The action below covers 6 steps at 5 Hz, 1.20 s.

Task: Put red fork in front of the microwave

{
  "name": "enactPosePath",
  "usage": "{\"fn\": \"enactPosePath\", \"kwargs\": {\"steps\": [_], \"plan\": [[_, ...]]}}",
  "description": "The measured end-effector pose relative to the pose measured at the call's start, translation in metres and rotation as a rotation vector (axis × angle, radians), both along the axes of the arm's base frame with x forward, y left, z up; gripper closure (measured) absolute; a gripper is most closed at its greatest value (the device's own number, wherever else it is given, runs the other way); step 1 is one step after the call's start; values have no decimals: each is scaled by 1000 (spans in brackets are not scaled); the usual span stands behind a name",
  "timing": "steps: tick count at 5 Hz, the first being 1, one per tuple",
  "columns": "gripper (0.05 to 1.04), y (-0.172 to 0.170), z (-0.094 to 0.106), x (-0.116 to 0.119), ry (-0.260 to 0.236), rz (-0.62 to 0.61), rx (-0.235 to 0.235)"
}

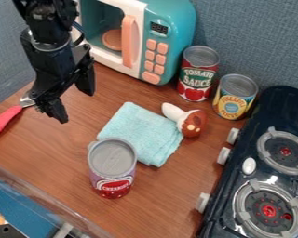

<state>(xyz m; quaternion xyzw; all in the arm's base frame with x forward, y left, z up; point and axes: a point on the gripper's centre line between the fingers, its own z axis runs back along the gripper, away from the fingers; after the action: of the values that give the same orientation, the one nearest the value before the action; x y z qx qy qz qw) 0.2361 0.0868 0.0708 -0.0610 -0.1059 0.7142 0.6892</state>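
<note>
The microwave [144, 42] stands at the back of the worktop [161, 190]. Two cans are noted to its right: the rear can [196, 74] beside it, the second can [233, 97] further right and slightly forward. The stove [239, 186] occupies the right side, before the second can. The cloth [142, 132] lies near the middle, before the microwave, with the toy food [187, 120] at its rear right corner. The front can [112, 167] stands upright before the cloth. The fork [5, 122] lies at the left edge, left of the cloth.
</note>
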Motion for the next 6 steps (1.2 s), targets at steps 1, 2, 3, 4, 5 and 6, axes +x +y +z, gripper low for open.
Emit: {"fn": "enactPosePath", "kwargs": {"steps": [1, 2, 3, 4, 5, 6], "plan": [[82, -1, -6, -1, 22, -4, -7], [82, 6, -18, 2, 50, -52, 8], [83, 29, -14, 4, 35, -74, 167], [82, 57, -19, 3, 120, -320, 354], [82, 90, -35, -5, 206, -595, 475], [82, 111, -38, -10, 142, -835, 529]]}}
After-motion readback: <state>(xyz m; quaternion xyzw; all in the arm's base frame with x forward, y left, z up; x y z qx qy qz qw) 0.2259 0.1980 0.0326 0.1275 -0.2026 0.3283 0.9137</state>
